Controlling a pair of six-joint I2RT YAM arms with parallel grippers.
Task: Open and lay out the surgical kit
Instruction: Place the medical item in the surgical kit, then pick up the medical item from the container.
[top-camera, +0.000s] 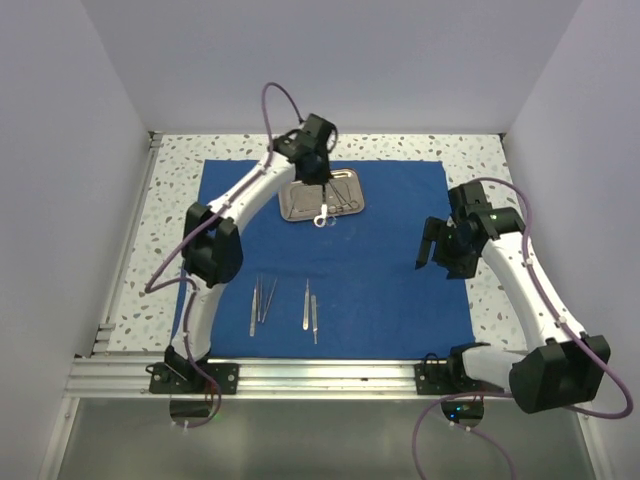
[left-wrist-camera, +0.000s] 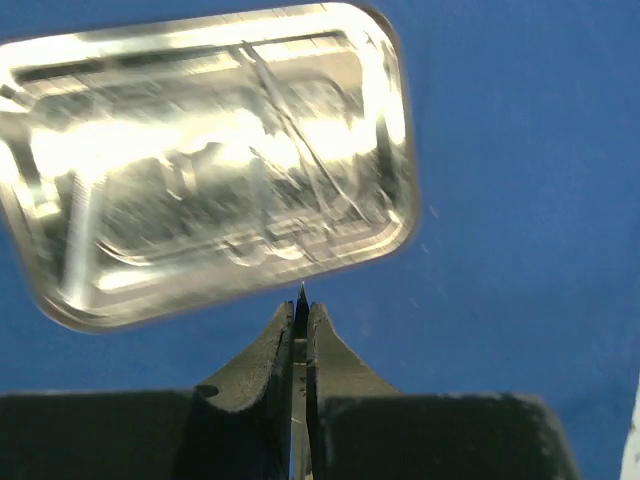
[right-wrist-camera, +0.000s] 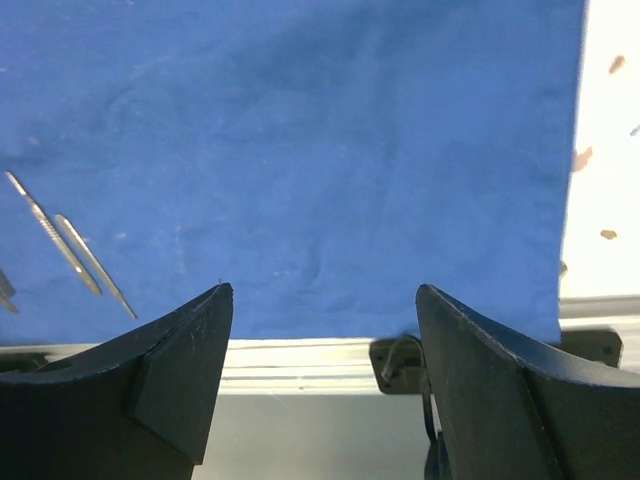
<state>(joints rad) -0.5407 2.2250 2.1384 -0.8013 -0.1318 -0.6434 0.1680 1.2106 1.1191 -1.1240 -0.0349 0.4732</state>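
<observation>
- The speckled counter (top-camera: 170, 200) carries a blue cloth (top-camera: 380, 270), spread flat and covering most of it.
- On the near left part of the cloth lie slim steel tools in two small groups: three (top-camera: 262, 300) to the left and two (top-camera: 311, 308) just right of them, all pointing roughly near to far.
- The steel tray (top-camera: 300, 205) sits on the far middle of the cloth, with a few thin tools in its right part.
- The left gripper (top-camera: 318, 185) hangs over the tray, closed on a thin steel piece (left-wrist-camera: 302, 292) whose pointed tip pokes out past the fingers.
- A small white looped piece (top-camera: 322, 218) shows at the tray's near edge; it is part of what the left gripper holds.
- The right gripper (top-camera: 432, 245) is above the right part of the cloth, wide open and holding nothing.
</observation>
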